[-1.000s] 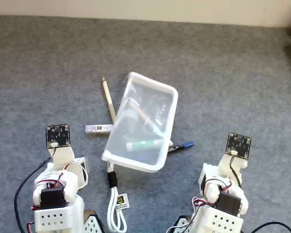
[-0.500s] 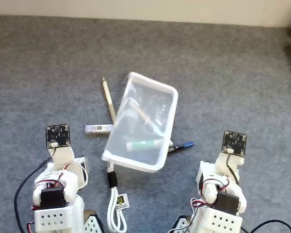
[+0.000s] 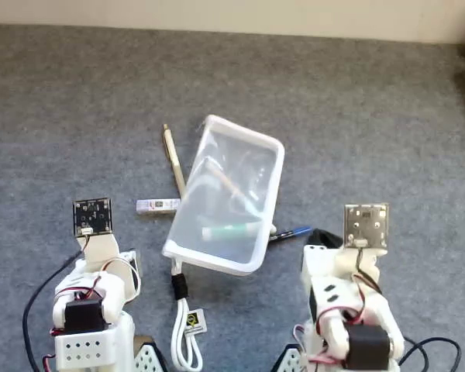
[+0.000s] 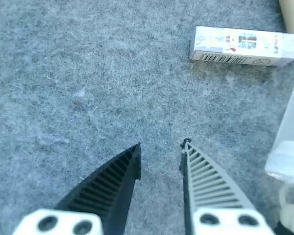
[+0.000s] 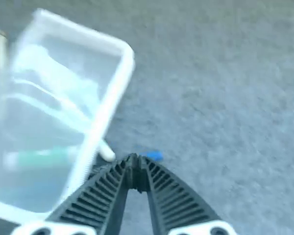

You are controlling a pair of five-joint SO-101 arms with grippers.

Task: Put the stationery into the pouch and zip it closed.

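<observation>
A clear pouch (image 3: pixel 229 198) with a white rim lies in the middle of the grey carpet, with a green marker (image 3: pixel 231 230) and a thin stick seen through it. A blue-capped pen (image 3: pixel 292 232) pokes out beside its near right edge. A beige pen (image 3: pixel 173 159) and a small white eraser box (image 3: pixel 157 205) lie on its left. My right gripper (image 5: pixel 134 160) is shut with nothing in it, just short of the blue pen (image 5: pixel 154 156) and beside the pouch (image 5: pixel 54 112). Over bare carpet my left gripper (image 4: pixel 160 146) is open, the eraser box (image 4: pixel 242 45) ahead of it.
A white cable with a black plug (image 3: pixel 182 310) lies coiled between the two arm bases, near the pouch's near corner. Open carpet stretches to the far side and to the right. A pale wall strip runs along the far edge.
The right arm has swung left and forward, bringing its wrist close to the blue pen. The left arm and all the objects have stayed put.
</observation>
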